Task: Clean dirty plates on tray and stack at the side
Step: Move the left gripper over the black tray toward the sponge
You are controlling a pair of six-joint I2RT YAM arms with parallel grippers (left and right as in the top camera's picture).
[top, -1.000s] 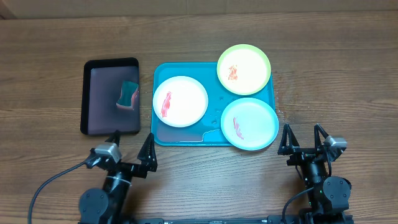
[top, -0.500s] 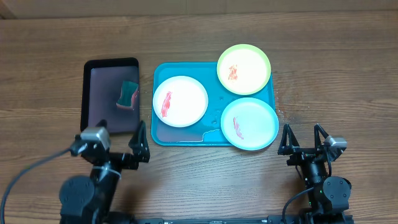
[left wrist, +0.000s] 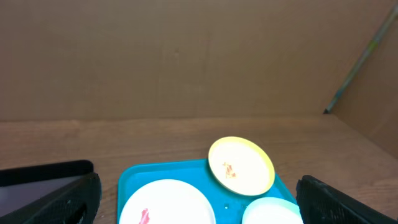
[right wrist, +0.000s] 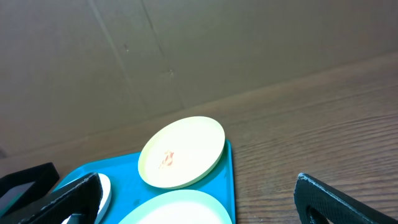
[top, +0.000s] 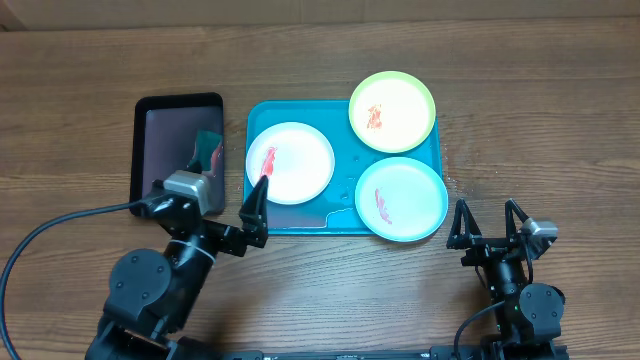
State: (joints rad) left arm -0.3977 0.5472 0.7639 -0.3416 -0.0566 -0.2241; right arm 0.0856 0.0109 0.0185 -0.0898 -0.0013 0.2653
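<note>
Far left on the wooden table: a small black tray, at 9 o'clock from the turquoise tray, just beside it and not touching. On its 3 o'clock side a green sponge, partly hidden behind the left gripper.

That left gripper at 8 o'clock from the turquoise tray's centre, pointing between 12 and 1 o'clock, fingers spread wide with nothing between them. One fingertip in line with the 8 o'clock rim of the white plate as seen from overhead; contact not to be told.

Turquoise tray near the middle of the table, long side running 9 to 3 o'clock, all three plates on it. White plate at its 9 o'clock end, smeared red on the 9 o'clock side. Yellow-green plate at the 1 o'clock corner, overhanging the rim at 12 o'clock, smeared reddish toward 9 o'clock of its centre. Pale mint plate at the 4 o'clock corner, overhanging the rim there, smeared red toward 8 o'clock of its centre, just apart from the yellow-green plate.

At 4 o'clock from the turquoise tray, just beyond the pale mint plate: the right gripper, pointing to 12 o'clock, fingers wide apart, gripping nothing.
</note>
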